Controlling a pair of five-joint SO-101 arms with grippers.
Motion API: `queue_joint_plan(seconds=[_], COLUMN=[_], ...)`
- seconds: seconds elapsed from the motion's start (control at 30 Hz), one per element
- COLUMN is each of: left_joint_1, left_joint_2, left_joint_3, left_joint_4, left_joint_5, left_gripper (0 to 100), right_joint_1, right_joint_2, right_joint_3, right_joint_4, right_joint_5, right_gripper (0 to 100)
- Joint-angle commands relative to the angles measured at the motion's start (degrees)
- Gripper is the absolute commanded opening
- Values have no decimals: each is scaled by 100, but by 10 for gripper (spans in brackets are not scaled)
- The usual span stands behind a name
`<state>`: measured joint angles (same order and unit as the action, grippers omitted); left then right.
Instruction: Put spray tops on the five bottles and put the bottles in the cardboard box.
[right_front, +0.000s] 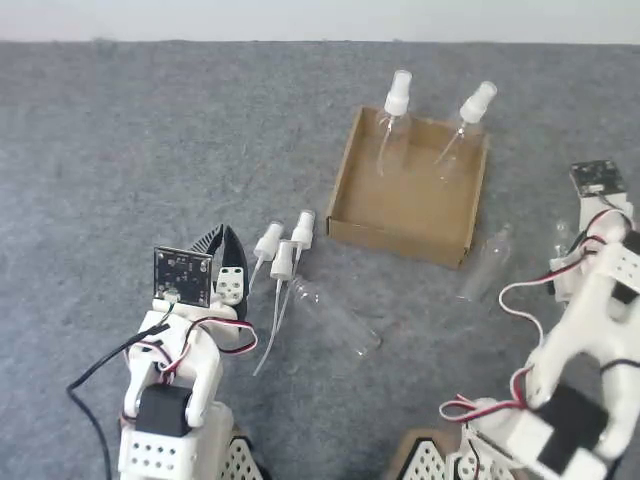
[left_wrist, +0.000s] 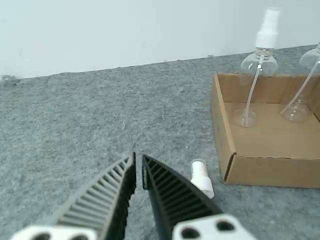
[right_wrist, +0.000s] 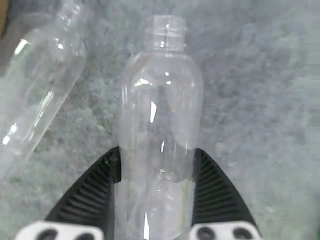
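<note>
1. Cardboard box (right_front: 400, 205): two capped bottles (right_front: 393, 125) stand inside, at its far wall.
2. Three spray tops (right_front: 285, 250) and one bare bottle (right_front: 335, 315) lie on the surface, left of the box.
3. My left tool (left_wrist: 139, 172): pressed together (tips nearly touching), left of the box.
4. My right tool (right_wrist: 156, 167): pinching an uncapped bottle (right_wrist: 160, 100), right of the box.
5. Fifth bottle (right_front: 487, 262): lying just beside the box.

Two capped bottles (right_front: 392, 125) stand in the cardboard box (right_front: 400, 205); three open bottles (right_front: 335, 315) and three spray tops (right_front: 283, 262) are outside.
</note>
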<state>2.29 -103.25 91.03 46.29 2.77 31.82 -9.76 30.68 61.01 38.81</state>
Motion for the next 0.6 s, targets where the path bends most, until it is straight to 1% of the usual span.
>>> queue_joint_plan(seconds=[0.0, 0.17, 0.23, 0.43, 0.57], left_joint_1=[18, 18, 18, 18, 18], left_joint_2=[-79, -44, -44, -44, -35], left_joint_3=[-101, -127, -136, -154, -356], left_joint_4=[-149, -123, -123, -114, 167], left_joint_5=[44, 62, 70, 70, 70], left_gripper=[12, 12, 12, 12, 12], right_joint_1=[66, 66, 66, 48, 40], right_joint_2=[154, 251, 259, 224, 224], right_joint_3=[-35, 0, 0, -26, -141], right_joint_4=[-180, -145, -136, -136, 171], right_joint_5=[62, 62, 62, 62, 62], right_gripper=[39, 172, 201, 206, 206])
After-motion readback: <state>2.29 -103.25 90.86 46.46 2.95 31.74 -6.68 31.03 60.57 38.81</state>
